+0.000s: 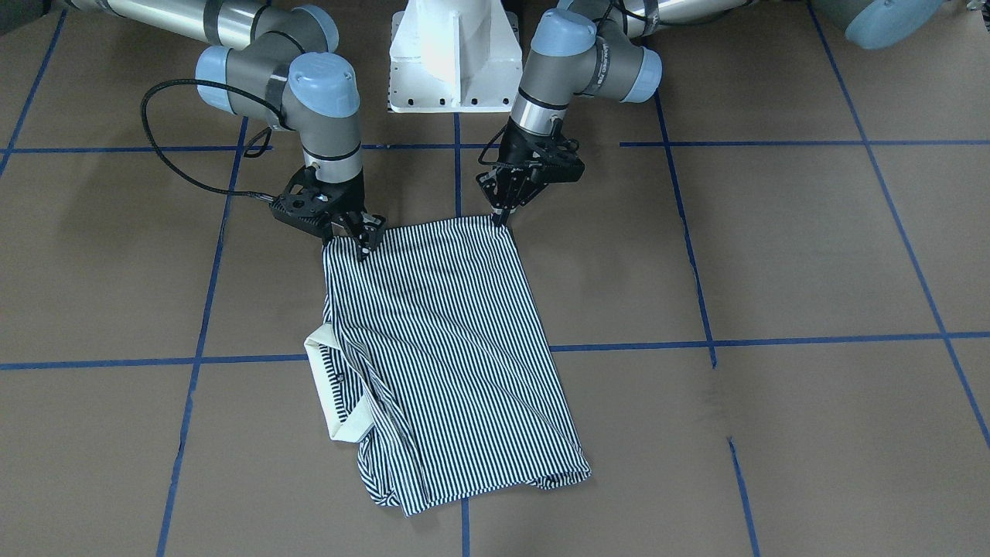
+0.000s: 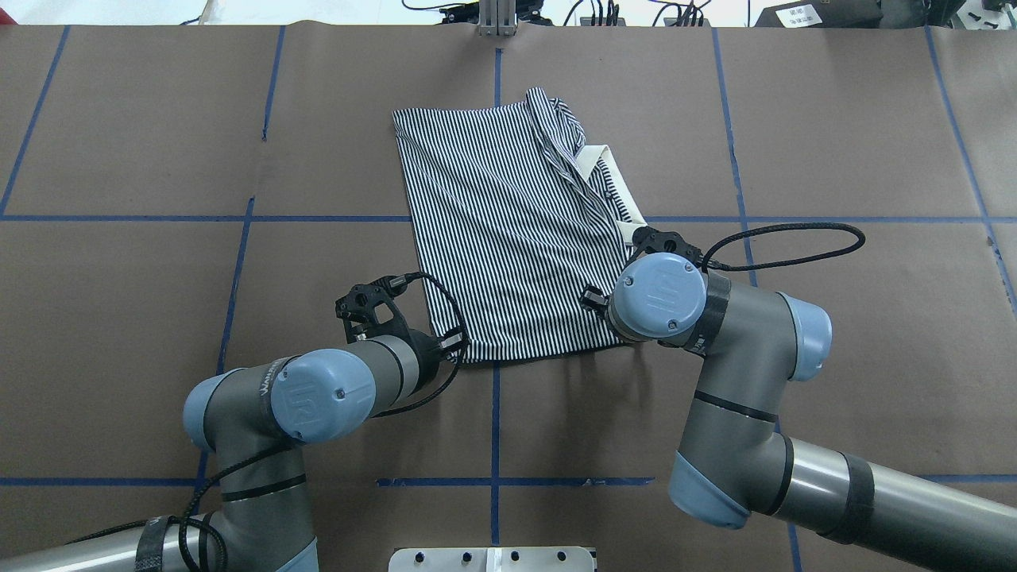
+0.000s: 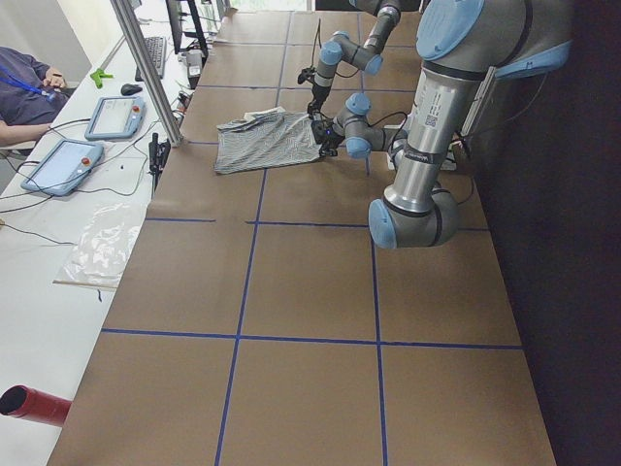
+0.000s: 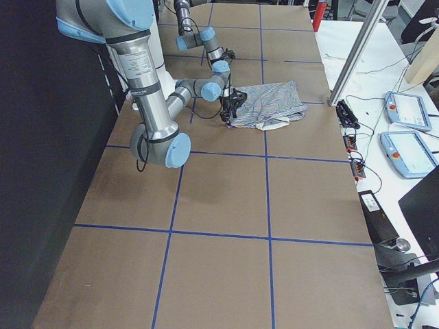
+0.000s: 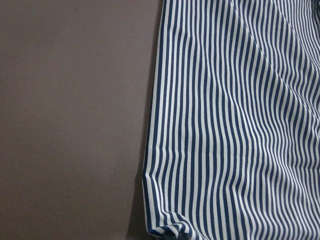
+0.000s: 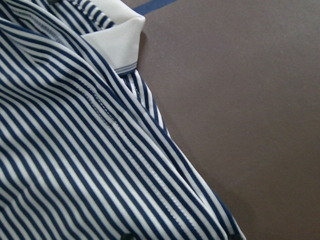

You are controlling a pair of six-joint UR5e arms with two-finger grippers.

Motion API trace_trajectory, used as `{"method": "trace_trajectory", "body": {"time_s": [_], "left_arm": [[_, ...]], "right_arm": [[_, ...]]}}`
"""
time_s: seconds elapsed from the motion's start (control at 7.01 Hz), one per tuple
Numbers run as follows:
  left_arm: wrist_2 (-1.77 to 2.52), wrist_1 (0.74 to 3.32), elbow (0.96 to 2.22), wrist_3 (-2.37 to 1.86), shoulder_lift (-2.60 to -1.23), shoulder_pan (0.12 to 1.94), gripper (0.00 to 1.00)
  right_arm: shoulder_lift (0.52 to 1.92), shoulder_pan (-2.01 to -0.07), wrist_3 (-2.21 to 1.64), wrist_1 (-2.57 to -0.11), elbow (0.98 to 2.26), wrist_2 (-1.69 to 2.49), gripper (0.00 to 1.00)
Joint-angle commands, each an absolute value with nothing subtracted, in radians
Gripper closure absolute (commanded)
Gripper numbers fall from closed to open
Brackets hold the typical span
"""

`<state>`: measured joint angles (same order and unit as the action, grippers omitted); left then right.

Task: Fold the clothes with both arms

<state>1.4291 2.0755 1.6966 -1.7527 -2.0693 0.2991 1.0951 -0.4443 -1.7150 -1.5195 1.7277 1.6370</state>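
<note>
Roughly at the middle of the table (image 1: 773, 247), just ahead of the white pedestal (image 1: 452, 62), the striped polo shirt (image 1: 448, 340) lies folded into a long, slightly skewed rectangle, its stripes running away from the robot and its body crossing two blue tape lines (image 1: 773, 339). Its cream collar (image 1: 344, 427) sticks out on the robot's right side, and the end farthest from the robot is bunched and rumpled. At the edge nearest the robot, each corner has a gripper on it. The left gripper (image 1: 501, 216) tilts down to the corner on the robot's left, its fingers drawn together to a point that pinches the cloth. The right gripper (image 1: 362, 241) stands over the other corner, fingers narrowed on the hem, and there the fabric puckers a little (the wrist cameras show stripes, cream collar, brown table and blue tape, no fingertips). The left arm (image 1: 576, 62) and the right arm (image 1: 317, 100) both bend in from the pedestal's sides, a black cable (image 1: 166, 162) looping off the right wrist. Beyond the table's far edge, the side view shows a white bench with two handheld control tablets (image 3: 63, 165) and a person's sleeve (image 3: 19, 87).
</note>
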Motion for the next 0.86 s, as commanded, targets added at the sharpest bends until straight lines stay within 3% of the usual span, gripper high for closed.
{"method": "trace_trajectory", "body": {"time_s": [0.0,0.43,0.71], "left_arm": [[1.430,2.075,1.697,-1.752,-2.071,0.299,1.00],[1.430,2.075,1.697,-1.752,-2.071,0.299,1.00],[1.430,2.075,1.698,-1.750,-2.071,0.299,1.00]], "right_arm": [[1.092,-0.440,-1.715,-1.520,1.723,1.637,0.33],[1.095,-0.433,-1.715,-1.522,1.723,1.637,0.34],[1.097,-0.430,-1.715,-1.522,1.723,1.637,0.42]]}}
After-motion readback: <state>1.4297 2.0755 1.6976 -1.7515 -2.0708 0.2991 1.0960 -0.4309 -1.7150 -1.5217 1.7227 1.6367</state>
